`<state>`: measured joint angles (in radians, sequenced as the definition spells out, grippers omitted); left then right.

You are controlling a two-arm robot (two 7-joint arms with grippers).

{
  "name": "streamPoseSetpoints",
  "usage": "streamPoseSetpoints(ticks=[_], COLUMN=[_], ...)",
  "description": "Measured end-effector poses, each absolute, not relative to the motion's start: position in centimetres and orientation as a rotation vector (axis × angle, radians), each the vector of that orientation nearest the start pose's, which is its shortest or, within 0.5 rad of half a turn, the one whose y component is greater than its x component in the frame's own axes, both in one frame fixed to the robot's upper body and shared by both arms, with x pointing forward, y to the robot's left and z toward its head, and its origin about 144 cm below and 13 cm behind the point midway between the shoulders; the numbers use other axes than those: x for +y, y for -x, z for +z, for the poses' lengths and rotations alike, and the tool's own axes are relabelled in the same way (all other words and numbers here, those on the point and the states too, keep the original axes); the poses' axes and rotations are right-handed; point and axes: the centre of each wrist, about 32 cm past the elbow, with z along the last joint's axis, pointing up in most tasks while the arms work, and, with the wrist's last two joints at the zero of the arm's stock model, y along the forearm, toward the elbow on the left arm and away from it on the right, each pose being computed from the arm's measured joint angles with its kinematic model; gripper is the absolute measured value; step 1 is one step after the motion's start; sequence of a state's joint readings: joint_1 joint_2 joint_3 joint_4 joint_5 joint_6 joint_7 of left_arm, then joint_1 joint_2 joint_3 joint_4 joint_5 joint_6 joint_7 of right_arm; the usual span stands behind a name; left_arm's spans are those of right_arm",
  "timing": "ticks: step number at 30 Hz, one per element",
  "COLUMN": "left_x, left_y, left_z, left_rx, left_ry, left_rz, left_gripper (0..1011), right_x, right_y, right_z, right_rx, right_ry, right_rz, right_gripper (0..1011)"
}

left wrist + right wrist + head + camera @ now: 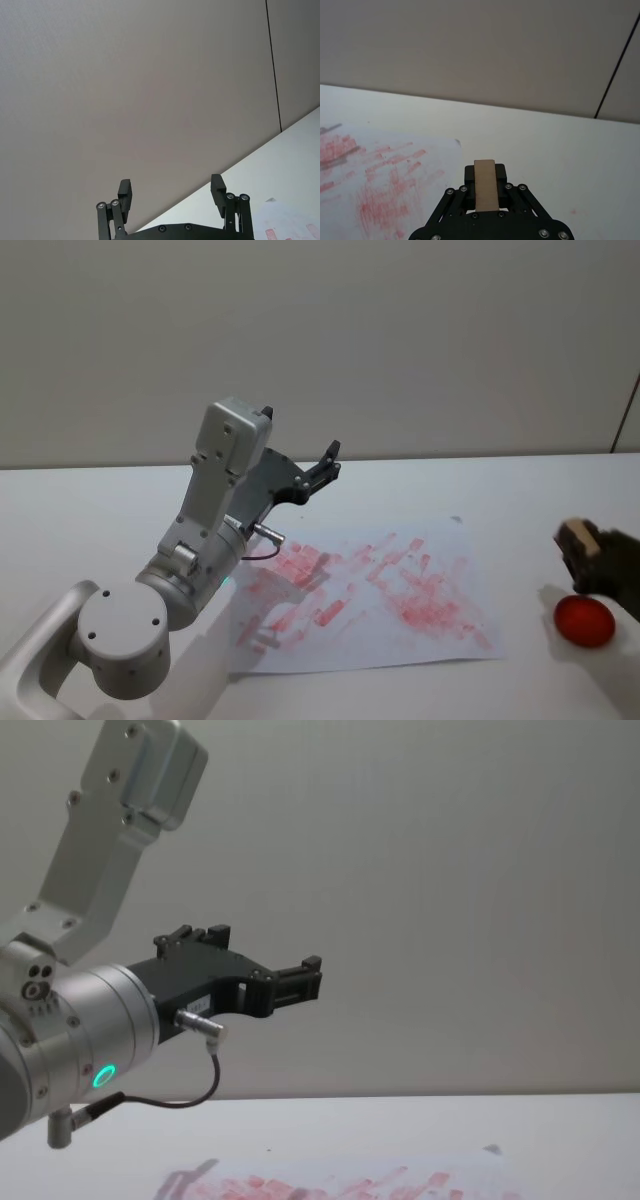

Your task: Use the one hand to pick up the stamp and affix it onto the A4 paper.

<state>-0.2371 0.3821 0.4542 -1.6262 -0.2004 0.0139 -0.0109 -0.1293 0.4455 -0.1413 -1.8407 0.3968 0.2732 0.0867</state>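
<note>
Currently my right hand [592, 552], at the head view's right edge above a red pad [584, 621], grips the stamp [486, 185]; the A4 paper [420, 590] lies centre-frame. My left hand [172, 192] hangs raised, fingers spread.

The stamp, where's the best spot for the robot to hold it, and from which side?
Best by its long flat sides, near the upper end, coming level from the side. The stamp is a slim wooden block, and the right gripper already has it that way: jaws shut on both sides, its far end sticking out free, ready to press on the paper. The left gripper hangs open, raised above the table.
</note>
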Motion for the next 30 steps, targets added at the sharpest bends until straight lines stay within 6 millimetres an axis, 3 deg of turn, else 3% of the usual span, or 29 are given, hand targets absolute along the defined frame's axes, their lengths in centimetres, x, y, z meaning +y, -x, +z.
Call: streamPoseSetpoints(ticks=[11,30], left_x=[19.8,19.8], left_y=[-49.2,-49.2], left_z=[120.4,120.4], left_rx=[-0.268,-0.268], left_ry=[-0.061,-0.061], left_rz=[1.124,1.124], left_gripper=[1001,1001], right_x=[-29.4,-29.4], right_y=[-40.2,-41.5], right_z=[117.7,116.1], right_rx=[0.174,0.188], right_ry=[0.279,0.368], right_rz=[-1.263,-1.232], right_gripper=[218,218])
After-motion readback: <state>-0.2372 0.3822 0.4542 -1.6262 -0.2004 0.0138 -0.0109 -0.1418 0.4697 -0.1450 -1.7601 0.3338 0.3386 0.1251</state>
